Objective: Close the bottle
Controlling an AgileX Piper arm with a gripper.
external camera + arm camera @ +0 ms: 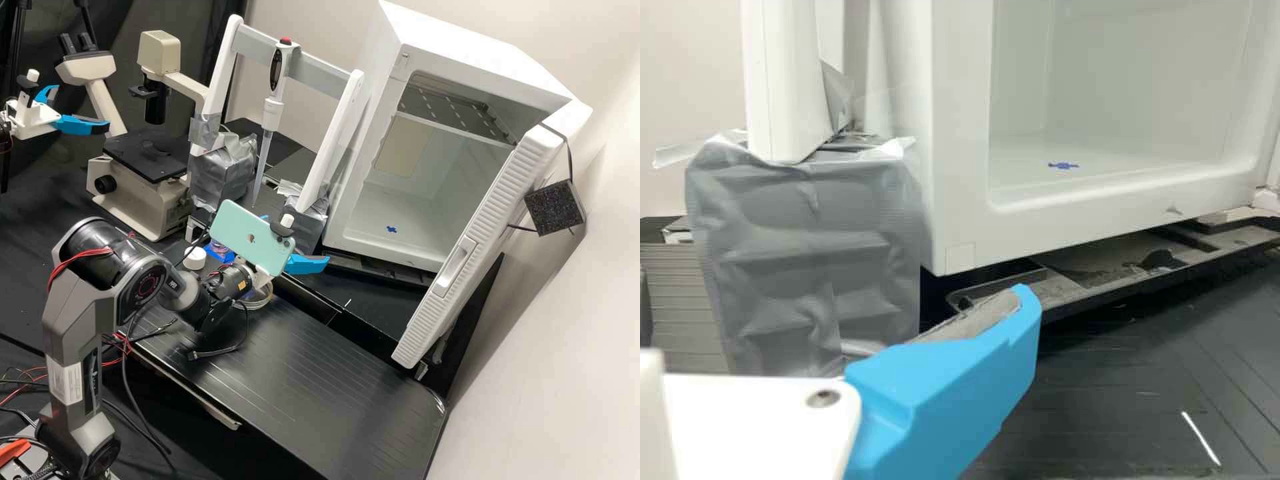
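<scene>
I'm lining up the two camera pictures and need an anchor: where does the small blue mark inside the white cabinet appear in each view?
High view: the blue mark is right of centre, on the floor inside the open white cabinet.
Wrist view: the blue mark is on that same floor, just behind the front rim.
Shared landmark: the grey taped block beside the cabinet, under one leg of the white frame.

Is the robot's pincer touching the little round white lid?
Apart. The high view shows it: the white lid sits to one side of the phone, and the pincer pokes out past the other.
</scene>
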